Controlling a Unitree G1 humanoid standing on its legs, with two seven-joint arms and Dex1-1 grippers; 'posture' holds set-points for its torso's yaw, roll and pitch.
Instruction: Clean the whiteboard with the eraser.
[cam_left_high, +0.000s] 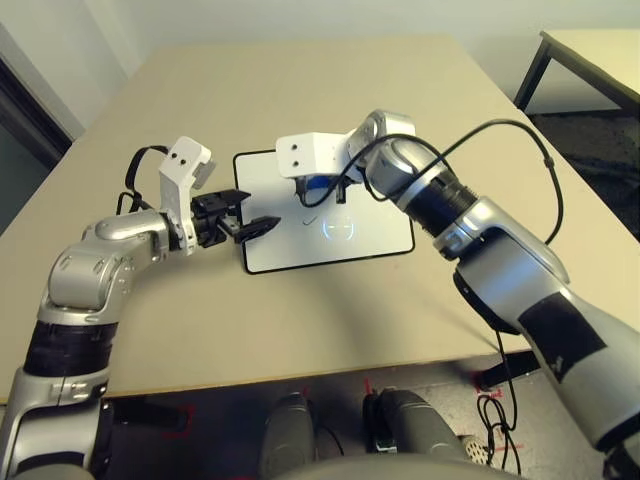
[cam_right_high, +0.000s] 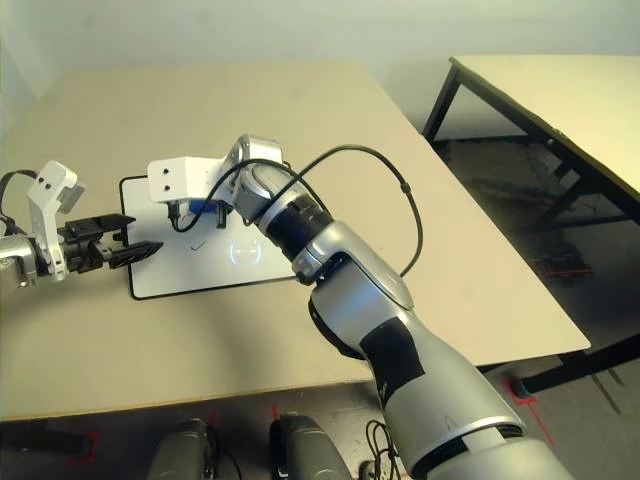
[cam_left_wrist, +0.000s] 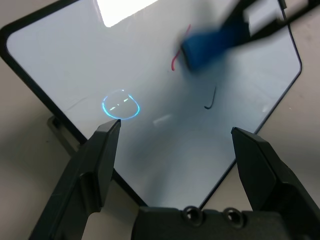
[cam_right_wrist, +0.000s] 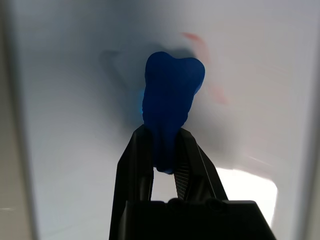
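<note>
While the left arm reaches in from the nine o'clock side of the table (cam_left_high: 420, 110), its left gripper (cam_left_high: 252, 226) hovers over the left edge of the whiteboard (cam_left_high: 370, 235) with its two black fingers (cam_left_wrist: 100, 160) spread apart and holding nothing. In the left wrist view the board's white face shows between those released fingers, along with a ring of bluish reflected light.

The whiteboard lies flat near the middle of the tan table, its thin black frame and rounded corners partly hidden by the arms. A short red-brown stroke (cam_left_wrist: 175, 60) remains on it, just beside the eraser, and a small dark hooked mark (cam_left_wrist: 211, 100) sits a little apart from that.

At about twelve o'clock on the board, the right gripper (cam_right_wrist: 167, 150) points steeply down, its fingers clenched on the eraser (cam_right_wrist: 172, 95), a bright blue oblong block whose free end meets or nearly meets the board surface; contact cannot be told for sure. In the right wrist view faint reddish traces (cam_right_wrist: 197, 42) lie beside the eraser's tip.

The right arm crosses in from the four o'clock side, a black cable (cam_left_high: 500, 130) looping above its forearm. A second table (cam_right_high: 560, 90) stands off at two o'clock.
</note>
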